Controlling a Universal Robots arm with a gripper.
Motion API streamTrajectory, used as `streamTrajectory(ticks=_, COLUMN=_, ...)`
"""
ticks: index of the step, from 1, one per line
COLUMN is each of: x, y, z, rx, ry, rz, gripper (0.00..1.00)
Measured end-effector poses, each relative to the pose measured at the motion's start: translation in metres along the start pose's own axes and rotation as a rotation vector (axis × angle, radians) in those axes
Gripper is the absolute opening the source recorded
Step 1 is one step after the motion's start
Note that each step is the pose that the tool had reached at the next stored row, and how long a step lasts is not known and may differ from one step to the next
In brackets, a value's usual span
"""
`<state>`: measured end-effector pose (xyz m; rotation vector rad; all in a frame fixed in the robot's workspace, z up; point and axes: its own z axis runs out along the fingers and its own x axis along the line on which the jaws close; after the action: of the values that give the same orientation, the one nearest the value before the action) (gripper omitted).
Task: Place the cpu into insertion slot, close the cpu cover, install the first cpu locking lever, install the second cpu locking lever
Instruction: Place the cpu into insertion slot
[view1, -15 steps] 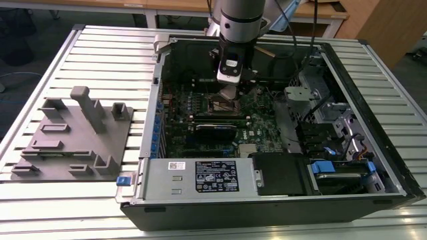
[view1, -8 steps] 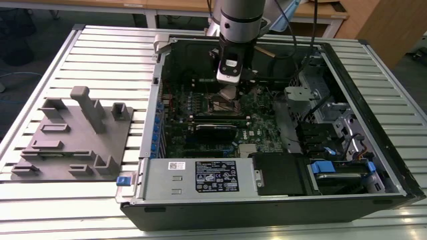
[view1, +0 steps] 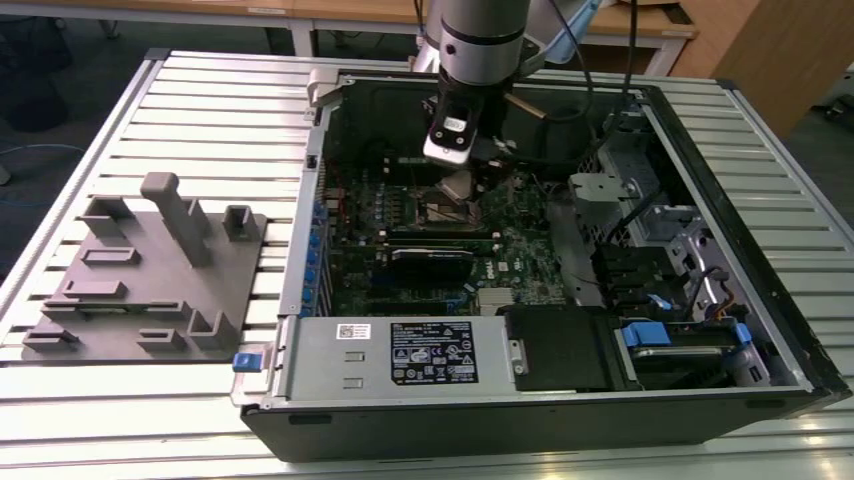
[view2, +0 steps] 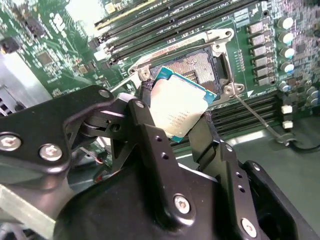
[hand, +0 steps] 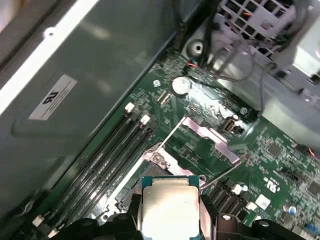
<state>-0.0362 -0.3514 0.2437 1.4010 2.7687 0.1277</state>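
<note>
My gripper is shut on the cpu, a small square chip with a dull silver top, pinched by two opposite edges between the black fingers. The chip hangs tilted just above the insertion slot, a dark square socket rimmed in silver on the green board. In the first wrist view the cpu covers part of the insertion slot. The cpu cover stands swung open beyond it, and two thin wire levers are raised. In the exterior view the gripper hovers over the insertion slot.
The open computer case walls in the board. Long black memory slots run beside the socket. Cables and a drive cage fill the exterior view's right. A grey fixture block sits on the slatted table at the exterior view's left.
</note>
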Motion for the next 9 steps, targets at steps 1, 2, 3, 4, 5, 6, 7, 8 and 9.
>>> streamTrajectory(ticks=1, x=0.0000, y=0.0000, z=0.0000, rx=0.0000, ry=-0.0014, rz=0.016, gripper=0.54)
streamTrajectory(ticks=2, x=0.0000, y=0.0000, z=0.0000, rx=-0.0002, ry=-0.0028, rz=0.031, gripper=0.54)
streamTrajectory(ticks=3, x=0.0000, y=0.0000, z=0.0000, rx=-0.0002, ry=-0.0041, rz=0.046, gripper=0.54)
streamTrajectory(ticks=4, x=0.0000, y=0.0000, z=0.0000, rx=-0.0003, ry=-0.0055, rz=0.061, gripper=0.54)
streamTrajectory(ticks=5, x=0.0000, y=0.0000, z=0.0000, rx=-0.0003, ry=-0.0068, rz=0.076, gripper=0.54)
streamTrajectory(ticks=6, x=0.0000, y=0.0000, z=0.0000, rx=-0.0004, ry=-0.0082, rz=0.092, gripper=0.54)
streamTrajectory(ticks=7, x=0.0000, y=0.0000, z=0.0000, rx=-0.0005, ry=-0.0097, rz=0.109, gripper=0.54)
streamTrajectory(ticks=8, x=0.0000, y=0.0000, z=0.0000, rx=-0.0006, ry=-0.0111, rz=0.124, gripper=0.54)
streamTrajectory(ticks=9, x=0.0000, y=0.0000, z=0.0000, rx=-0.0007, ry=-0.0126, rz=0.140, gripper=0.54)
